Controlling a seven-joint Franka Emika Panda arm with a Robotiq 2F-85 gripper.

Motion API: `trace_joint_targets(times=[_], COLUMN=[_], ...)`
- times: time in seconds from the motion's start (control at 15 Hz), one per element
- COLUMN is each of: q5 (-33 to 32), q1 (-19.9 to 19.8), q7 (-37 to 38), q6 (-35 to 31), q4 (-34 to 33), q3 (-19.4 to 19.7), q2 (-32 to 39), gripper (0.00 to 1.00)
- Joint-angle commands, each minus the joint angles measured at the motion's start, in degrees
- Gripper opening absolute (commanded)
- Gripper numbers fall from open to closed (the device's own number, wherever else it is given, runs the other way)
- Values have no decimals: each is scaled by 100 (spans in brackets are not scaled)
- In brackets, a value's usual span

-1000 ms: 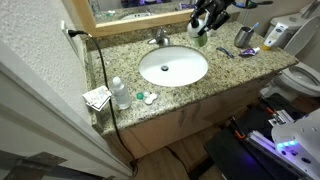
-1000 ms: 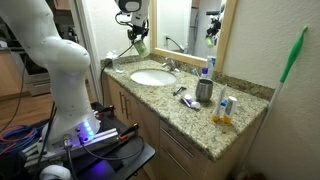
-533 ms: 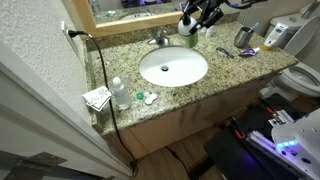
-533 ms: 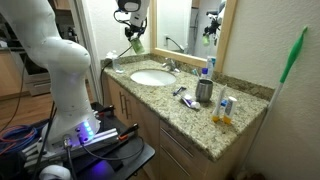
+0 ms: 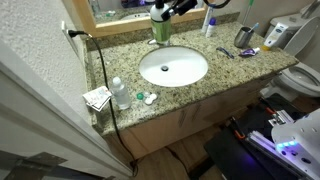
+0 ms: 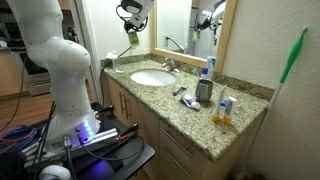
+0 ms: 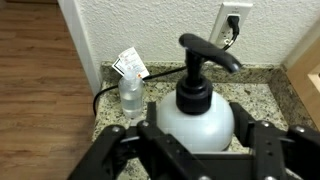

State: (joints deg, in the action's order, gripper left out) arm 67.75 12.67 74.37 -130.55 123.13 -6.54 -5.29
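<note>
- Our black gripper (image 7: 190,150) pinched the round white soap bottle with a black pump top (image 7: 205,115).
- It hung upright above the speckled stone counter (image 5: 230,75), behind the oval white sink (image 5: 173,67).
- We judged this the carrying step; the next move needed a bare spot and a slow, level lowering.

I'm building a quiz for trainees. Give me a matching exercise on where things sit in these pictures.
Things:
1. pump bottle
2. clear bottle
3. plug

Places:
A. in the outlet
B. between the fingers
C. on the counter, by the paper

Pairs: 1-B; 2-C; 3-A
</note>
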Motion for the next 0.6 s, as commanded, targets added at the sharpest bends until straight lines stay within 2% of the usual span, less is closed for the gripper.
trace_joint_targets(times=[0.0,0.13,0.27,0.53], q5=[1,207,937,1870], q1=[-156,-176,-213,-312], q7=[6,-69,-431,-148], q6=[21,528,907,755], q4=[23,-239,-744,-1889], q3=[-135,-69,0,-13], q2=[-33,317,811,1820], gripper=[46,46,46,46])
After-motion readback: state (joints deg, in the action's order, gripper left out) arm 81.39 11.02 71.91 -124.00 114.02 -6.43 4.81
